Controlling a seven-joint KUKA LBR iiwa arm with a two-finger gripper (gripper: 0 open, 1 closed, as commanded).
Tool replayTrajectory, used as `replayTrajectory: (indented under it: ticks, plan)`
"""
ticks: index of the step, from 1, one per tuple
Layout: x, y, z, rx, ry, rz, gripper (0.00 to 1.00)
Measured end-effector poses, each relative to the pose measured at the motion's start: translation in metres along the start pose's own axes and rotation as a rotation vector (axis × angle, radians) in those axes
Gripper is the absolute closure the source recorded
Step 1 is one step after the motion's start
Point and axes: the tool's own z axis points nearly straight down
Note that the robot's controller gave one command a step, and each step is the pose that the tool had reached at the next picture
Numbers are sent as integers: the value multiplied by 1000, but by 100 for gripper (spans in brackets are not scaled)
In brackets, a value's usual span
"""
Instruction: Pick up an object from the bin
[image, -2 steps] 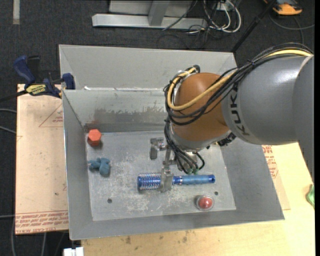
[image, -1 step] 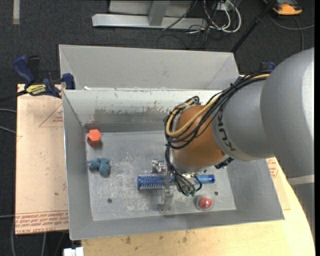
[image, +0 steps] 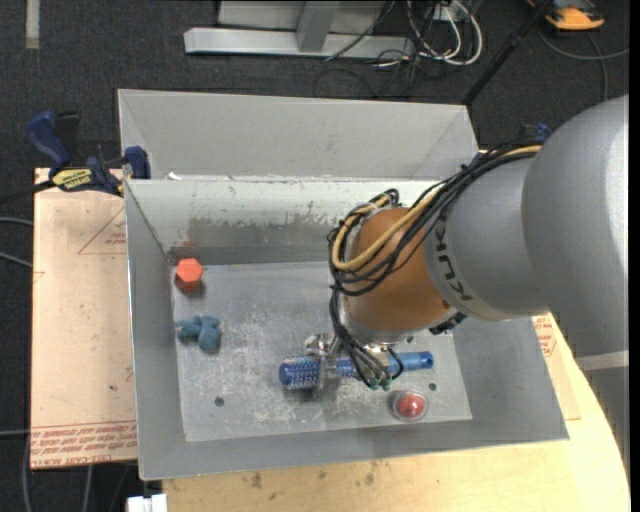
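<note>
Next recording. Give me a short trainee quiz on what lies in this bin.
1. True or false: the orange block lies near the far left corner of the bin.
2. Which thing is the gripper over? A) blue brush B) green cup C) yellow sponge
3. How many loose things lie in the bin?

Key: 1 true. 2 A. 3 four: orange block, blue lump, blue brush, red ball.

The bin (image: 260, 300) is plain grey. At ten o'clock is an orange block (image: 188, 274), at nine a dull blue lump (image: 200, 333), near six a bright blue brush (image: 298, 373), at five a red ball (image: 408, 405) — the arm's wrist cover (image: 395, 275) is orange-brown.
</note>
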Motion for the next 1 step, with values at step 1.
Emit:
replayTrajectory:
  ticks: [1]
  plan:
    - [-26, 18, -184, 0, -11, -38, 100]
